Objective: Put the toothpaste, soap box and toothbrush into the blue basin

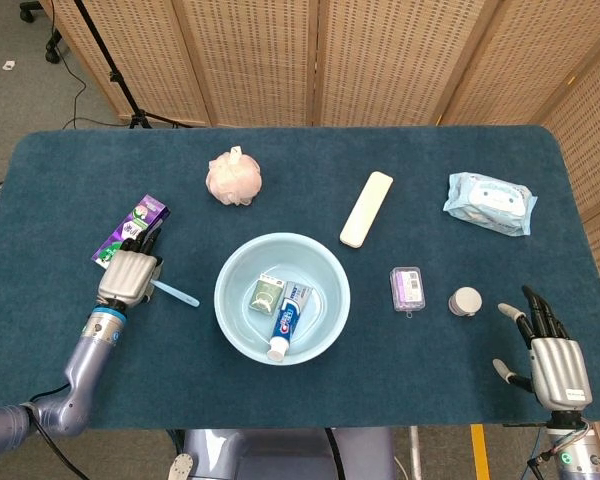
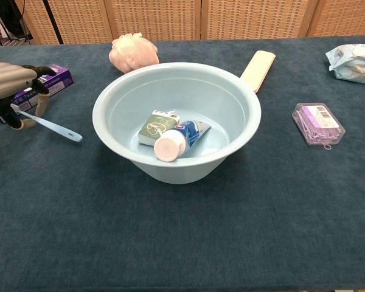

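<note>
Right hand (image 1: 553,362): nearest the robot, held above the table's near right corner, fingers spread, holding nothing.
Blue basin (image 2: 112,97): centre of the table, upright; the toothpaste (image 2: 179,139) and soap box (image 2: 157,126) lie inside, touching each other.
Left hand (image 1: 130,272): left of the basin, fingers curled down over the toothbrush (image 2: 55,126); it seems to grip the brush end, the handle end pointing toward the basin.
Step in hand: by my reading the last item, the toothbrush, is being picked up; two of three are already in.
Next move: probably a lift and carry rightward over the rim, then release above the bowl.
Purple box (image 1: 131,231): just behind the left hand, close enough to nudge.
Open room: bare cloth between toothbrush and basin; the table's left edge is near.
</note>
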Controlling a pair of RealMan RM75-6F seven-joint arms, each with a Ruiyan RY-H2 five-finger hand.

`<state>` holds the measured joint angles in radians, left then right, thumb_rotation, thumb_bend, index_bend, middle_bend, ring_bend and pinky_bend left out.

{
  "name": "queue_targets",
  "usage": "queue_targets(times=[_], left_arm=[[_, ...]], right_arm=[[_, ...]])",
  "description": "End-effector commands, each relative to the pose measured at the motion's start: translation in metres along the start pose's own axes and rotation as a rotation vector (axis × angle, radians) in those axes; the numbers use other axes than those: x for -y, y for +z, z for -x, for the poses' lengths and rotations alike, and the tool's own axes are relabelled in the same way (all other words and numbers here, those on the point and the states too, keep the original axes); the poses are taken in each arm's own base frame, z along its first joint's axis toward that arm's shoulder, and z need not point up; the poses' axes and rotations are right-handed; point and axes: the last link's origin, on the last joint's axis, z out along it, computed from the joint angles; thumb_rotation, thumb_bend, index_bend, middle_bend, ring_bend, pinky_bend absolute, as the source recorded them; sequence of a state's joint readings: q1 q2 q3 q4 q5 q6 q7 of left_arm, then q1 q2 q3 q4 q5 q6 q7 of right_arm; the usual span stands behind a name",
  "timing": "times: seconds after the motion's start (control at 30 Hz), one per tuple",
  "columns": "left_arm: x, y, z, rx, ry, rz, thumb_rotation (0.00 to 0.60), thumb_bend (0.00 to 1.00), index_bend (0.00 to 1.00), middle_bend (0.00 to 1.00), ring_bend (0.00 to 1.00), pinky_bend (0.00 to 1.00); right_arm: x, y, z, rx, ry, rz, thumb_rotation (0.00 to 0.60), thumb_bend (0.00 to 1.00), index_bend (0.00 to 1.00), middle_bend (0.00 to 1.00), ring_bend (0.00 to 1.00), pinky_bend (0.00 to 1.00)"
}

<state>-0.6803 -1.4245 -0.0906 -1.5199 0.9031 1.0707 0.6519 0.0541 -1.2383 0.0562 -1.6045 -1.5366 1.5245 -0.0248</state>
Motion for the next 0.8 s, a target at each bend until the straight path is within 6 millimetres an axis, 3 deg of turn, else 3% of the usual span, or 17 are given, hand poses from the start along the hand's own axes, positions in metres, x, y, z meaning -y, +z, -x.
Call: queue_targets(times=[0.03,0.47,0.8], left_arm=[[-0.002,0.001,-0.005,-0.016,-0.011,0.003,0.600,0.40,0.67,0.00,0.01,0.17],[-0.004,0.000,-0.031,-0.077,-0.063,0.000,0.600,0.40,0.68,0.00,0.01,0.17],[0.002,0.000,-0.064,-0.139,-0.073,-0.014,0.600,0.40,0.68,0.00,0.01,0.17]], right_arm=[[0.000,0.000,0.000,-0.001,0.000,0.001,0.600,0.20,0.21,0.00,0.00,0.21],[-0.001,0.000,-0.001,-0.002,0.003,0.002,0.600,0.20,0.21,0.00,0.00,0.21],[-0.001,0.000,-0.001,0.000,0.004,0.002,0.600,0.20,0.21,0.00,0.00,0.21]])
